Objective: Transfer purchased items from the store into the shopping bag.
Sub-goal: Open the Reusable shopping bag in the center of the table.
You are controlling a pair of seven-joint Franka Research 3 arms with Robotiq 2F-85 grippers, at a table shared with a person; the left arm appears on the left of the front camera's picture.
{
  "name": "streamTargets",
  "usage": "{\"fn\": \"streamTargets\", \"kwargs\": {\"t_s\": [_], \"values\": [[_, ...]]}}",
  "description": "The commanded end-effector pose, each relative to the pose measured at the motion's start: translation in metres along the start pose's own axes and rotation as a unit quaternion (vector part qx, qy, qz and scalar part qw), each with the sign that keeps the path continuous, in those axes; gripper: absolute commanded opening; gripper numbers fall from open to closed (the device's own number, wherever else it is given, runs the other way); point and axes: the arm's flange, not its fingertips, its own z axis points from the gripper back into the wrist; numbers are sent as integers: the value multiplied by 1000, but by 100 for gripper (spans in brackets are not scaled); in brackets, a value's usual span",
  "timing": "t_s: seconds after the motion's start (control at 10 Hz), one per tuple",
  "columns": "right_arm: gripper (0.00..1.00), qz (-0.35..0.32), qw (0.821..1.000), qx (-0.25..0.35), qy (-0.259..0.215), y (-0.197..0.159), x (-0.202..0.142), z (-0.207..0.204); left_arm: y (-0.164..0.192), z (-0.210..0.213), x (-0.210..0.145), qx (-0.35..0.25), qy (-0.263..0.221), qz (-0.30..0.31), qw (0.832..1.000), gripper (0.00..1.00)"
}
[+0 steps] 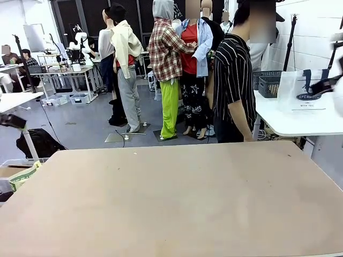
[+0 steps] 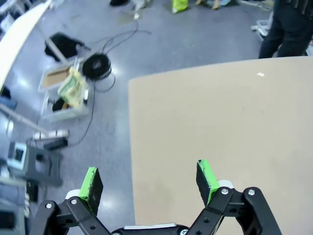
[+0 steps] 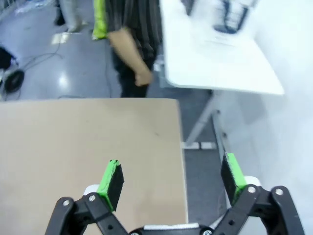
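The store, a dark grey slotted basket [image 1: 268,83], stands on a white side table [image 1: 300,124] at the far right. Beside it stands the shopping bag [image 1: 306,92], whitish with dark handles, which is a blur in the right wrist view [image 3: 230,14]. The purchased items are out of view. My left gripper [image 2: 149,180] hangs open with nothing between its fingers, above the left edge of the tan table [image 2: 225,127]. My right gripper [image 3: 171,175] is open too, also holding nothing, over the tan table's right edge [image 3: 179,147].
A person in a striped shirt [image 1: 234,80] stands at the far side, turned toward the side table, one hand [image 3: 143,78] hanging down. Bins [image 2: 66,93], a coiled cable [image 2: 96,64] and a stool [image 2: 36,164] lie on the floor left of the table.
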Motion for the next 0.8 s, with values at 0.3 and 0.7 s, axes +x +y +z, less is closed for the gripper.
{"fn": "streamTargets", "kwargs": {"t_s": [0.3, 0.7], "values": [[100, -149, 988, -32, 41, -59, -111, -4, 17, 2, -106, 9, 42, 129, 991, 100], [100, -141, 988, -38, 52, -94, -50, -25, 53, -17, -35, 7, 52, 119, 991, 100]]}}
